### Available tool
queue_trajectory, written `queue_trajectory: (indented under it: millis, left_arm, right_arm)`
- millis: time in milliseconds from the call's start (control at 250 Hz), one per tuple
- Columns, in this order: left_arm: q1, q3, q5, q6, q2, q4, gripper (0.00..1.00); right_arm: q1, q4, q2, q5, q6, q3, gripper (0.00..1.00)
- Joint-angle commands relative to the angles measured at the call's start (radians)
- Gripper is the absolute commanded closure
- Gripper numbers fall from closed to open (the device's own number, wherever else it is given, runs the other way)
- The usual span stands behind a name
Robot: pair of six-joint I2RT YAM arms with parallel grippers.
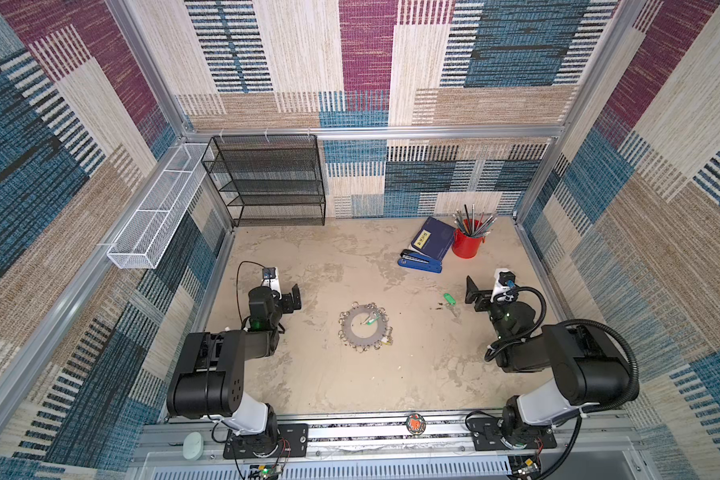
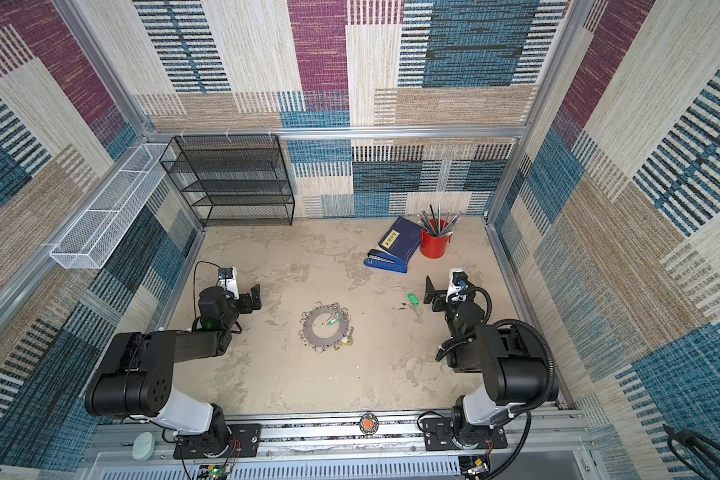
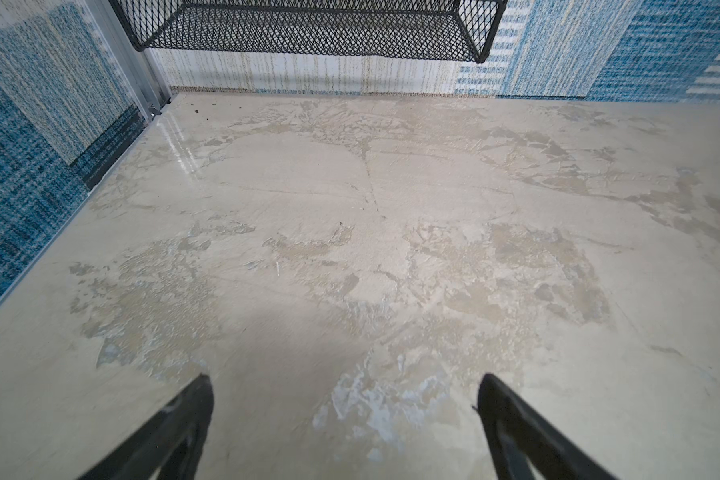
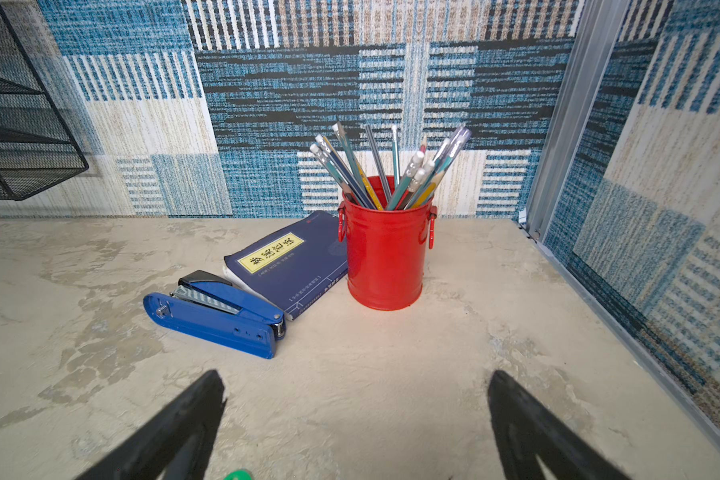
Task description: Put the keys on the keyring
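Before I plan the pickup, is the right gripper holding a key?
No, the right gripper is wide open with nothing in it.

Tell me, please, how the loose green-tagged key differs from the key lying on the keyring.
The loose key lies on the table near the right gripper; the other key lies over the keyring's hole. The loose key's tag is bright green; the other's looks paler. Both lie flat, ungripped.

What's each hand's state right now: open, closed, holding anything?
Left hand: open, holding nothing.
Right hand: open, holding nothing.
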Motion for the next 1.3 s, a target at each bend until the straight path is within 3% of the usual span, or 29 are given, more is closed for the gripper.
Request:
queue_trajectory:
  millis: [0, 524, 588, 712, 768, 808, 872, 952, 1052, 1156, 1296]
  left_arm:
    - [0.000, 0.000, -0.002, 0.030, 0.000, 0.019, 0.01]
    - [0.008, 0.003, 0.002, 0.024, -0.002, 0.016, 0.01]
    - [-0.003, 0.011, -0.076, 0.004, -0.048, -0.033, 0.01]
    - [-0.036, 0.064, -0.224, -0.041, -0.232, -0.301, 0.01]
    - [-0.054, 0.105, -0.328, -0.207, -0.302, -0.463, 0.01]
    - [-0.054, 0.145, -0.341, -0.338, -0.344, -0.616, 0.00]
    - [-0.055, 0.191, -0.254, -0.436, -0.391, -0.780, 0.01]
    - [-0.053, 0.145, -0.169, -0.600, -0.460, -0.807, 0.01]
    - [-0.036, 0.067, 0.015, -0.808, -0.555, -0.817, 0.01]
    - [-0.074, 0.075, 0.149, -0.825, -0.568, -0.863, 0.01]
    - [-0.164, 0.184, 0.211, -0.747, -0.500, -1.092, 0.01]
  right_arm:
    - [0.000, 0.021, -0.002, -0.007, -0.004, -0.004, 0.00]
    - [0.000, 0.035, -0.013, 0.023, 0.007, -0.010, 0.00]
    - [0.000, -0.053, -0.103, 0.066, 0.019, -0.005, 0.00]
    - [0.000, -0.463, -0.280, 0.192, 0.161, 0.133, 0.00]
    - [0.000, -0.591, -0.318, 0.213, 0.281, 0.183, 0.00]
    - [0.000, -0.663, -0.338, 0.209, 0.347, 0.213, 0.00]
    - [-0.001, -0.696, -0.355, 0.212, 0.451, 0.230, 0.00]
    - [-0.004, -0.696, -0.379, 0.218, 0.639, 0.199, 0.00]
    - [-0.006, -0.658, -0.415, 0.078, 0.670, 0.180, 0.00]
    - [0.023, -0.783, -0.399, -0.017, 0.715, 0.242, 0.00]
    - [0.181, -0.988, -0.343, 0.000, 0.605, 0.364, 0.00]
